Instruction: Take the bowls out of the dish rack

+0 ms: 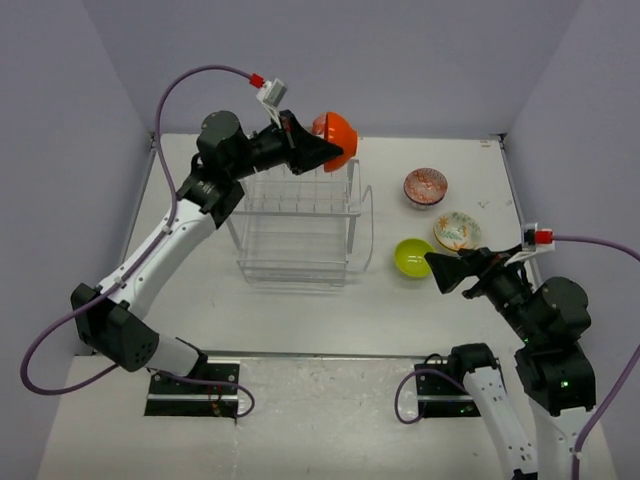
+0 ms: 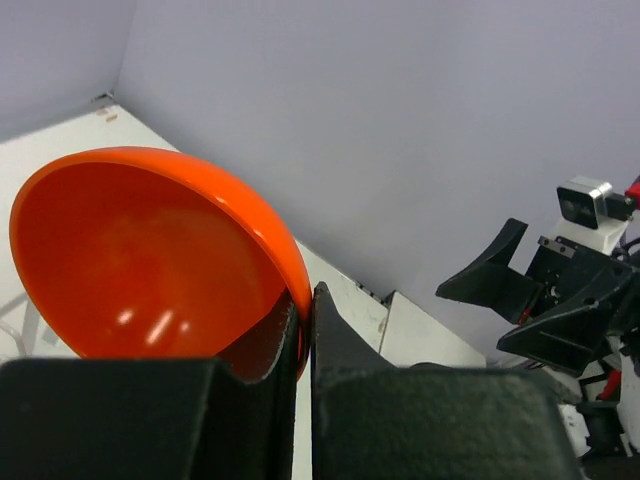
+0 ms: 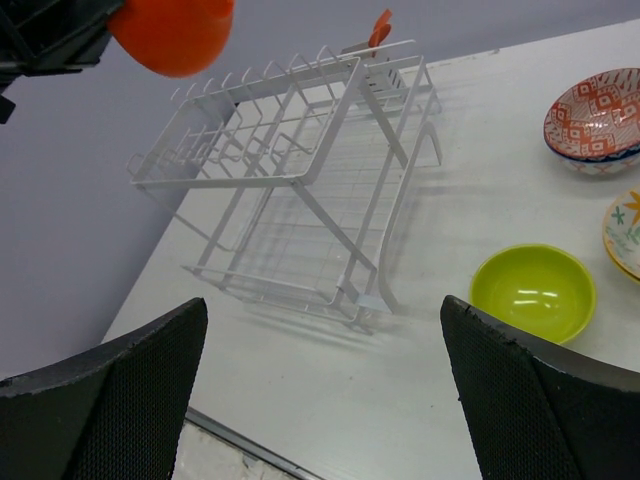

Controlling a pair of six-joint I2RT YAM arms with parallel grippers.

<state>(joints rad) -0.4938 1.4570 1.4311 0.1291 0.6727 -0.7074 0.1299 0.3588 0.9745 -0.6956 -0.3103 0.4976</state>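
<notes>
My left gripper (image 1: 326, 150) is shut on the rim of a plain orange bowl (image 1: 337, 133), holding it in the air above the far right corner of the white wire dish rack (image 1: 300, 222). In the left wrist view the fingertips (image 2: 330, 310) pinch the orange bowl's (image 2: 140, 255) rim. No bowl shows in the dish rack (image 3: 300, 180). A lime green bowl (image 1: 412, 257), a pale floral bowl (image 1: 457, 231) and a red-patterned bowl (image 1: 425, 186) rest on the table right of the rack. My right gripper (image 1: 446, 272) hovers open beside the lime bowl (image 3: 533, 293), holding nothing.
Purple walls close in the white table (image 1: 200, 300) on three sides. A dark seam (image 1: 330, 355) runs along the table's near edge, by the arm bases. The right arm (image 2: 560, 290) appears in the left wrist view.
</notes>
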